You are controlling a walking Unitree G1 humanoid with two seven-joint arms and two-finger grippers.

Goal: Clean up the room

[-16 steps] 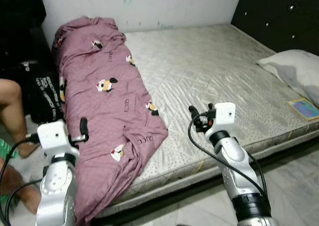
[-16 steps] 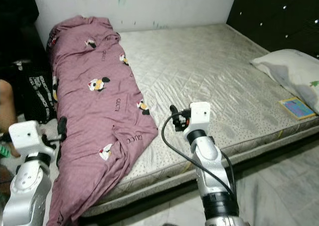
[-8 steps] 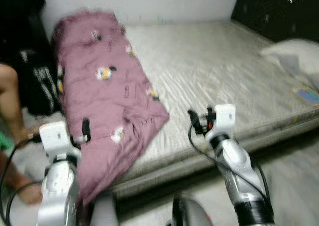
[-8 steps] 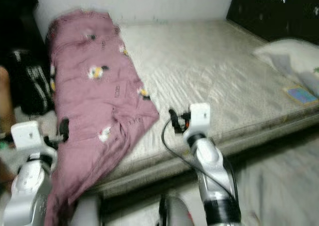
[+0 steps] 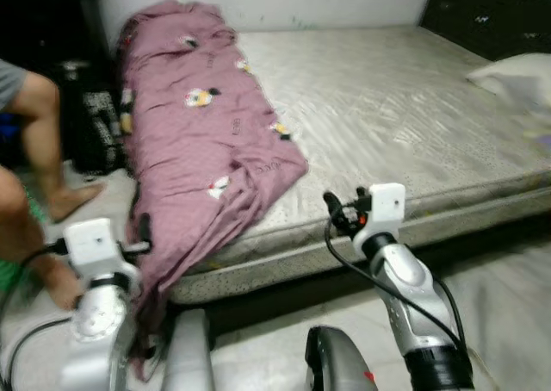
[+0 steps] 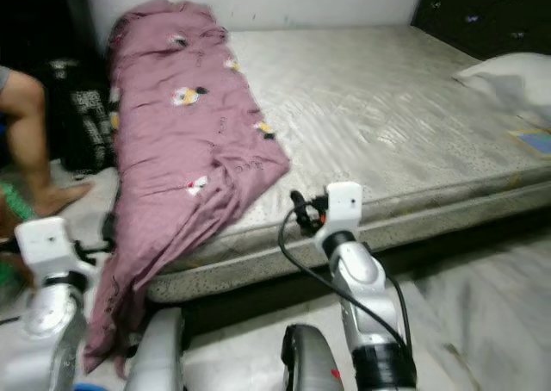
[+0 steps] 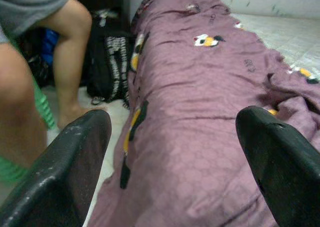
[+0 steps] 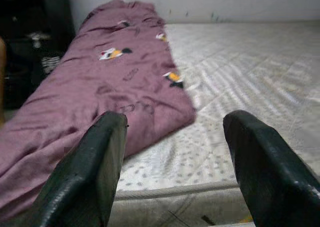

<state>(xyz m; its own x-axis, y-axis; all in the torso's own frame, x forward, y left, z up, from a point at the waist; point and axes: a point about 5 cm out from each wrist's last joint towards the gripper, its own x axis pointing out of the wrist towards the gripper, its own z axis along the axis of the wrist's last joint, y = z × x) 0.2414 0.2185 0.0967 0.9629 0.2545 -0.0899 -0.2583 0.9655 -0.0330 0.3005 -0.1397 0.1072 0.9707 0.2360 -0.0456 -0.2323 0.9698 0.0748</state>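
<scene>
From our head view the purple blanket (image 5: 202,141) lies along the bed's (image 5: 387,107) left side, spilling over the near edge. Our left gripper (image 7: 172,167) is spread wide facing the blanket, holding nothing. Our right gripper (image 8: 172,162) is spread too, empty, before the bed edge.

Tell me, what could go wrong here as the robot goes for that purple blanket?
A person's bare legs stand beside the blanket, close to the open left gripper, so a reach might bump them. The blanket's end hangs off the mattress toward the floor, so it may snag underfoot.
</scene>
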